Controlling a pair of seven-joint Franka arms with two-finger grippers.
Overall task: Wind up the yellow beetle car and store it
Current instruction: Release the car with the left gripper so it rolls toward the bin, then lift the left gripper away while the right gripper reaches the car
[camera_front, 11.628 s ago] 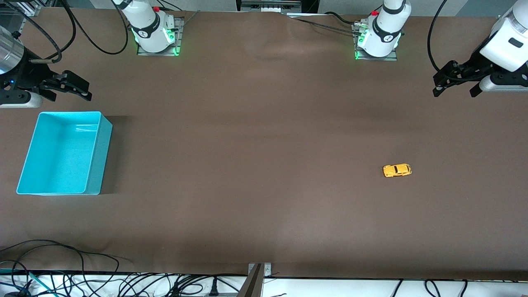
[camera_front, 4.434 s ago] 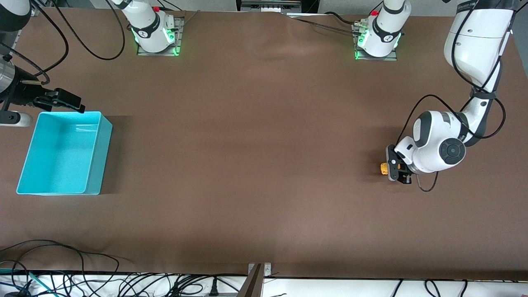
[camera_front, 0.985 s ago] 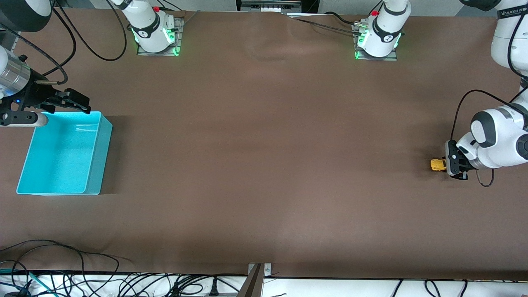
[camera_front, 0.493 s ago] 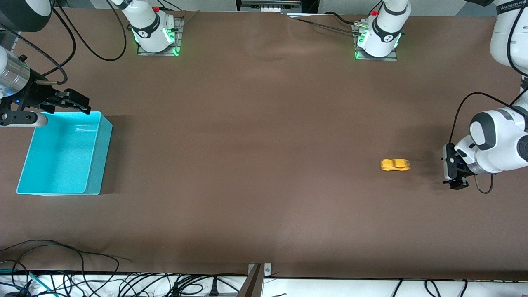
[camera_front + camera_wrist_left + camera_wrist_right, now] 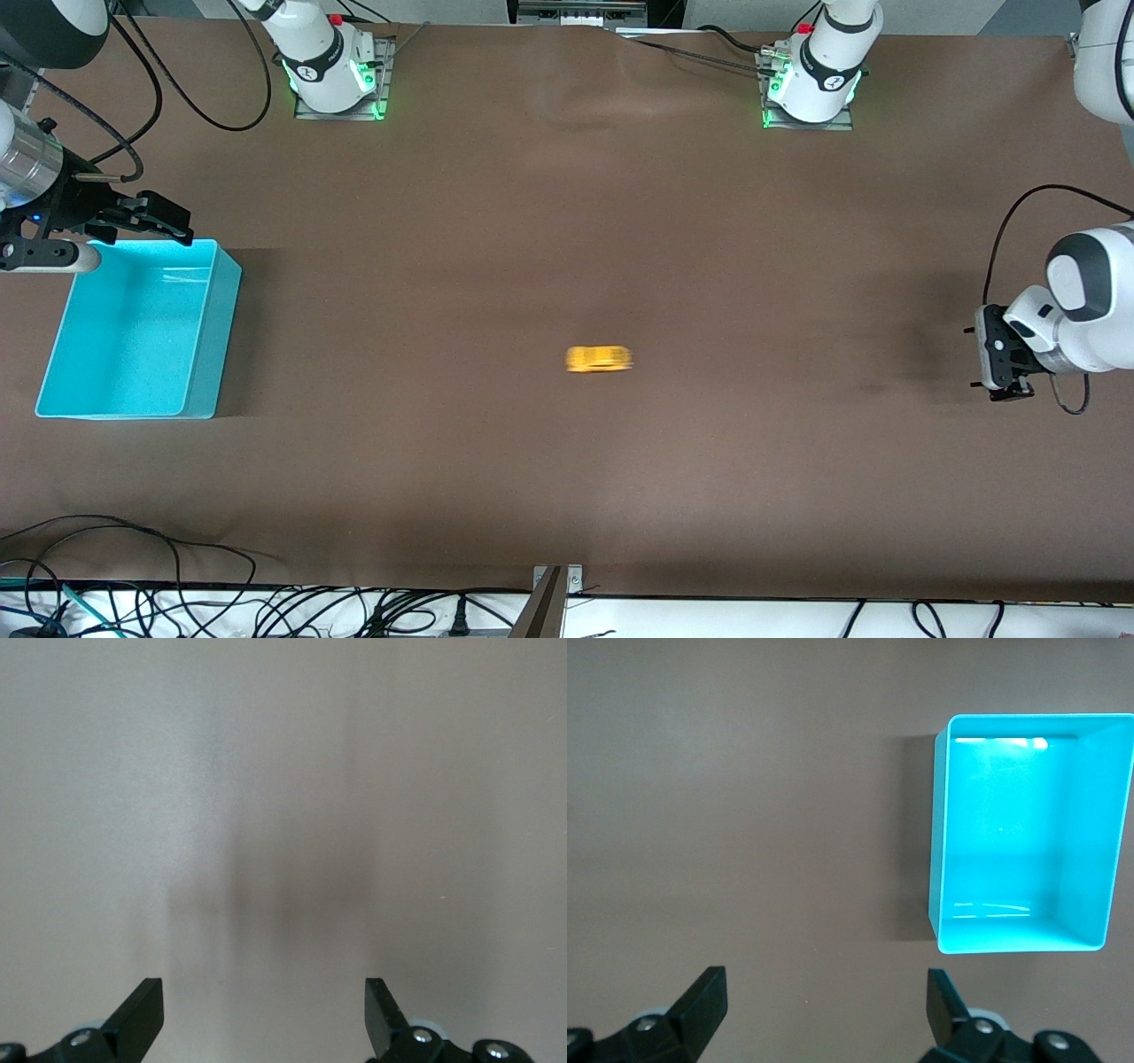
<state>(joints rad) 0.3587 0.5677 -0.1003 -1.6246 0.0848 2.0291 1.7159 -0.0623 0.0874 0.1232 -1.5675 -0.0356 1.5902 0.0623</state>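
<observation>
The yellow beetle car (image 5: 600, 358) is a blurred yellow streak on the brown table's middle, free of both grippers. My left gripper (image 5: 985, 359) hangs open over the left arm's end of the table, well apart from the car. In the left wrist view that gripper (image 5: 263, 1014) has only bare table between its fingers (image 5: 142, 1017). My right gripper (image 5: 182, 226) waits open, high above the table, near the turquoise bin's (image 5: 226, 337) corner nearest the right arm's base. The right wrist view shows the bin (image 5: 943, 842) empty, beside the open right gripper (image 5: 824, 1005).
Both arm bases (image 5: 330, 71) (image 5: 815, 84) stand along the table edge farthest from the front camera. Cables (image 5: 133, 576) lie along the table's nearest edge, and a metal bracket (image 5: 554, 589) sits at its middle.
The left gripper has opened and let go of the car, which has rolled from it to mid-table toward the bin. The left gripper has drawn back slightly. The right arm has not moved.
</observation>
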